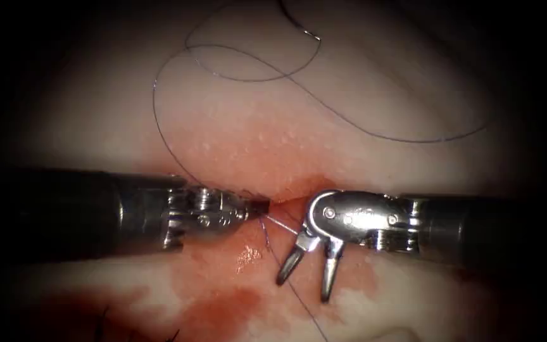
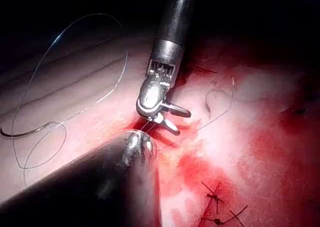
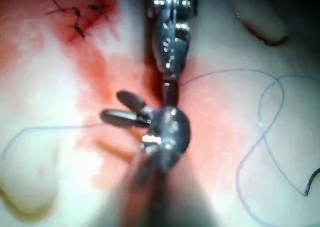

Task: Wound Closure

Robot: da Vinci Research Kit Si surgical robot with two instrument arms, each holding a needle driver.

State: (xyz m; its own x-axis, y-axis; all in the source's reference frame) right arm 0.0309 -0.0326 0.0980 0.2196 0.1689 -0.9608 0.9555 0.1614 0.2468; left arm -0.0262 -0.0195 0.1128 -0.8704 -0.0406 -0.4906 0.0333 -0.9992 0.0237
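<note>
Surgical practice bench: tissue (image 1: 362,82) under endoscope, thread (image 1: 235,76).

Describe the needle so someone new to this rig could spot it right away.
Start at the pale tissue above the reddened cut, well away from both tools. Follow the thin dark thread up through its loops to the frame's upper edge: the curved dark metal needle lies there loose on the surface, held by neither tool. It is thicker than the thread and rigidly arced.

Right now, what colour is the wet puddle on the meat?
Red: the wet red fluid stains the pale tissue, clearest in the endoscope view.
</note>
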